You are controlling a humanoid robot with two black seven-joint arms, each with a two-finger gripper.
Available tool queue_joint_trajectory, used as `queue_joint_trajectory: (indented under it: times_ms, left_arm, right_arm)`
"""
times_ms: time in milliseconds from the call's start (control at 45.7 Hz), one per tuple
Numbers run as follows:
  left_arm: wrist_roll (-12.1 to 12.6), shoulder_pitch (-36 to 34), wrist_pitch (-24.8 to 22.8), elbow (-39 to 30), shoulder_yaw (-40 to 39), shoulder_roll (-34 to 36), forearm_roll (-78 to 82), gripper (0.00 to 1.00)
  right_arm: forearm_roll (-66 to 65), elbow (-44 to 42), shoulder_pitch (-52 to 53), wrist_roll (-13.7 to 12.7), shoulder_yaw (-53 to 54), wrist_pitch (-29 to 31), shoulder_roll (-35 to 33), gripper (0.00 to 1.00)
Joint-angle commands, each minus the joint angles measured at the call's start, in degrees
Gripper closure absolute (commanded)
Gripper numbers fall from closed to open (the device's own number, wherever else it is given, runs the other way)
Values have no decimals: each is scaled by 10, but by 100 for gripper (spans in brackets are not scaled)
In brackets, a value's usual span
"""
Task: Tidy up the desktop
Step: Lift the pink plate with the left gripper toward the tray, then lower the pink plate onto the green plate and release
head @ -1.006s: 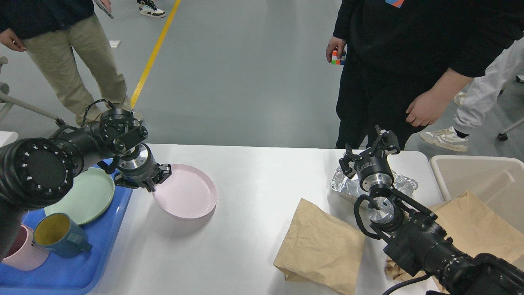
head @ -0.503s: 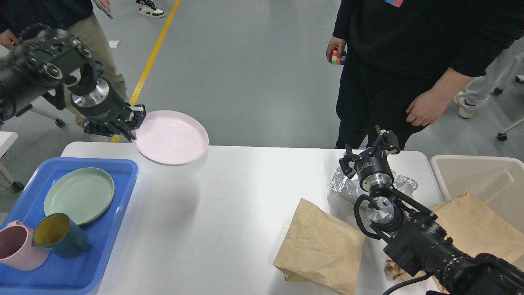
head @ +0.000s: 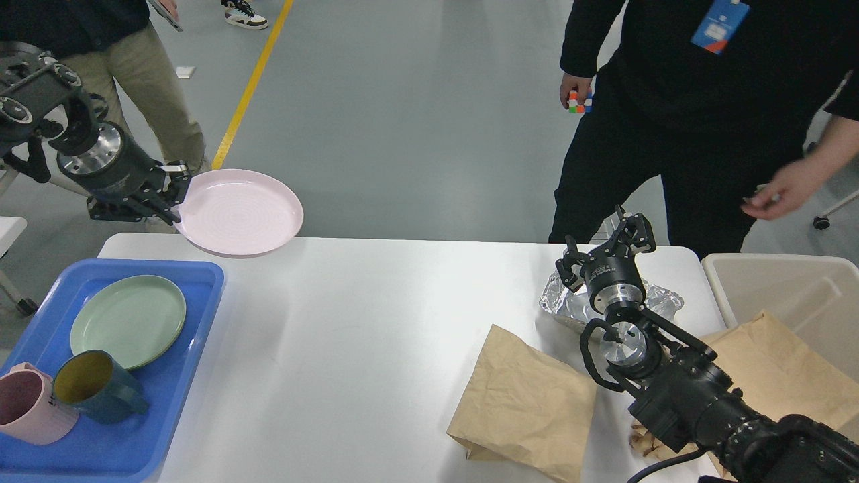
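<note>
While the left gripper (head: 173,196) pinches the rim of a pink plate (head: 238,211) up in the air, the white desktop (head: 376,349) sits below it, with the blue tray (head: 161,429) down under that claw too. Over on the other side, the right gripper (head: 607,245) has its fingers spread wide and empty, hanging just above the foil container (head: 570,303), with a brown paper bag (head: 523,402) lying nearer me.

Blue tray (head: 194,282), left: green plate (head: 127,320), teal mug (head: 94,388) with yellow inside, pink mug (head: 30,408) touching it. Pink plate (head: 238,211) in the air, left rim between fingers. Foil tray (head: 570,305) crumpled, just below the other fingers. Brown paper bag (head: 523,402) flat nearby. Second bag (head: 785,376) hangs over beige bin (head: 792,288). Person (head: 704,121) holds a cube (head: 577,102).
</note>
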Motion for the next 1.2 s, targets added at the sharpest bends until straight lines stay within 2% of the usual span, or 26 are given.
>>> queue_joint_trajectory:
  times_ms: [0,131,219,503,787,1180]
  left_arm:
    - [0,38,62,1,-6,26,2,100]
    - [2,72,108,3,-6,36,5,100]
    - [2,97,121,17,-6,38,6,100]
    - [1,179,122,115,-7,29,4,100]
    - [1,219,120,117,-22,28,3,100]
    - [1,239,118,120,-23,38,0,100]
  right_arm:
    - [0,0,0,0,0,0,0,0]
    - [0,0,0,0,0,0,0,0]
    - [0,0,0,0,0,0,0,0]
    - [0,0,0,0,0,0,0,0]
    - [0,0,0,0,0,0,0,0]
    - [0,0,0,0,0,0,0,0]
